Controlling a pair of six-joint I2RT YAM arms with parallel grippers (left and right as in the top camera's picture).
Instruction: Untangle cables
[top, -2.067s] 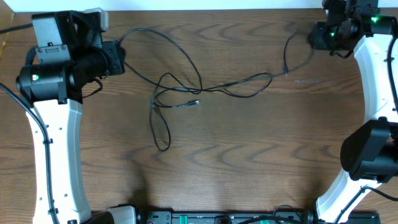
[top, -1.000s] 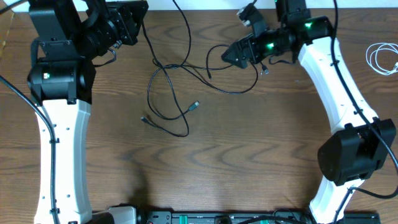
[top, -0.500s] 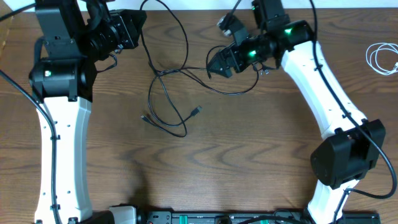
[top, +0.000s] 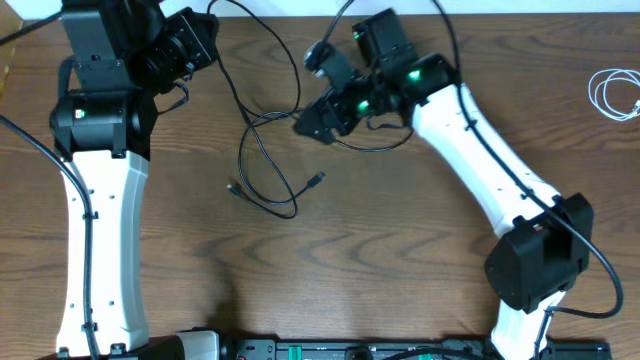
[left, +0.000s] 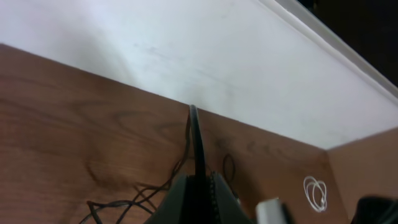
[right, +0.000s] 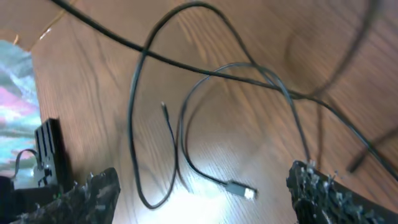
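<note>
While the right arm reaches diagonally toward upper centre, the right gripper (top: 312, 120) hangs spread wide above the black cables (top: 240, 158), which loop loosely left of centre with their plug ends lying free. Upper left, the left gripper (top: 205, 38) is clenched on one strand. A white cable (top: 612, 92) coils at the right edge. The crossings are too fine to sort.
</note>
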